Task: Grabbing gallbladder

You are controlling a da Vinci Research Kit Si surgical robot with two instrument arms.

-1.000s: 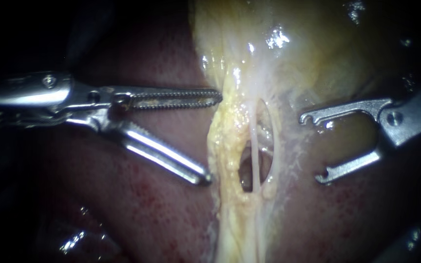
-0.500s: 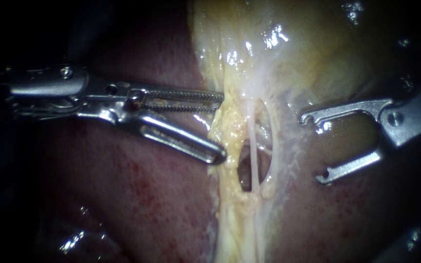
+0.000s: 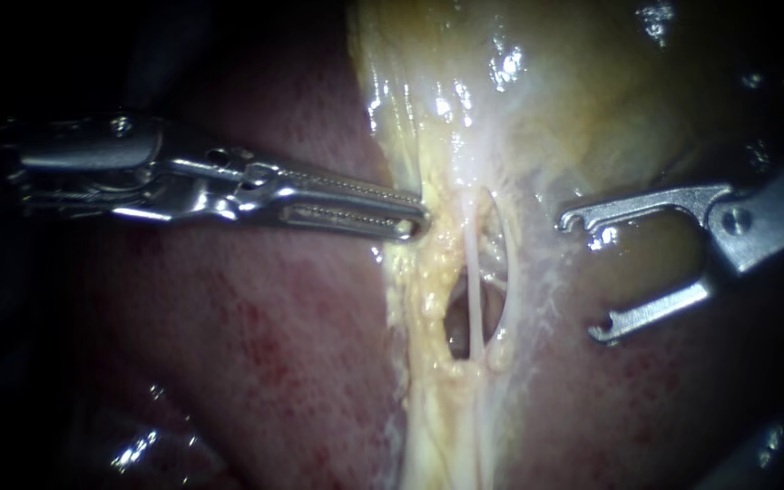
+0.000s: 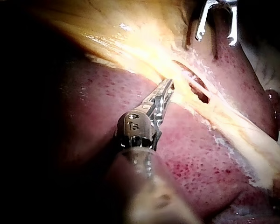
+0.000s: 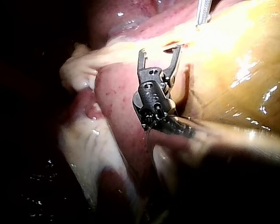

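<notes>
From where I stand, the gallbladder [image 3: 573,109] fills the upper middle of the endoscope view, a glistening yellow-tan body that narrows downward into a pale, fatty band running between two dark red stretches of liver [image 3: 256,354]. The left instrument [image 3: 417,220] reaches in level from the left, and its two long toothed jaws lie almost flat together, their tips pinched on the yellow fringe at the gallbladder's left edge. Only a hairline gap shows along their length. The left wrist view agrees: the jaws are drawn together and their tips are buried in the yellow edge where it meets the liver. Just beyond the tips the tissue opens into a small dark window [image 3: 454,328], and a thin pale tube [image 3: 472,272] runs down across it. The right instrument [image 3: 583,277] comes in from the right and sits on the other side of the band, near the window but apart from it. Its two slim, hook-tipped jaws stand wide apart with nothing held, and only olive-brown tissue shows through the gap. In the right wrist view those same jaws spread in a fork, pointing at the pale band ahead of them.
</notes>
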